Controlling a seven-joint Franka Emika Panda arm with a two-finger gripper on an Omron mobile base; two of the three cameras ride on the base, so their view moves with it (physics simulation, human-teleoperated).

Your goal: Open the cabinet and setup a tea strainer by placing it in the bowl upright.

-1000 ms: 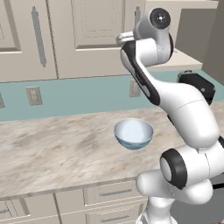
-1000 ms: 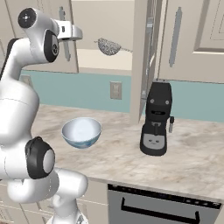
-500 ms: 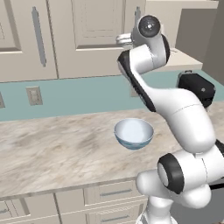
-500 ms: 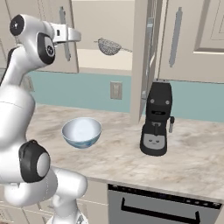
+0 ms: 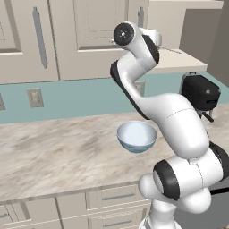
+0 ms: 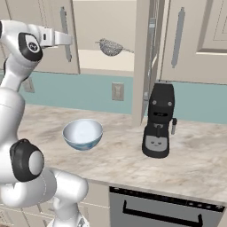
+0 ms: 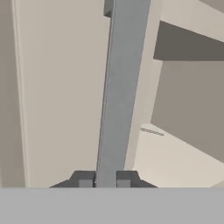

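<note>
The cabinet (image 6: 104, 60) has its right door (image 6: 144, 57) swung out edge-on, so the pale shelf shows. On that shelf lies the tea strainer (image 6: 111, 46), a small grey mesh basket. My gripper (image 7: 105, 179) is shut on the left door's long grey bar handle (image 7: 122, 87), with the fingers (image 7: 83, 178) on either side of it. From the right base view the gripper (image 6: 68, 39) is up at that handle (image 6: 64, 24). The bowl (image 6: 83, 134), white inside and pale blue outside, sits upright on the counter; in the left base view the bowl (image 5: 136, 136) is just left of my arm.
A black coffee machine (image 6: 158, 122) stands on the marble counter right of the bowl, under the open door. Wall outlets (image 6: 117, 91) sit on the teal backsplash. Drawers (image 5: 116, 197) and an oven front (image 6: 164, 208) run below the counter edge.
The jaws have closed from wide apart onto the left door's bar handle. My upper arm has swung left and lower while the hand also moved left and lower, to the handle.
</note>
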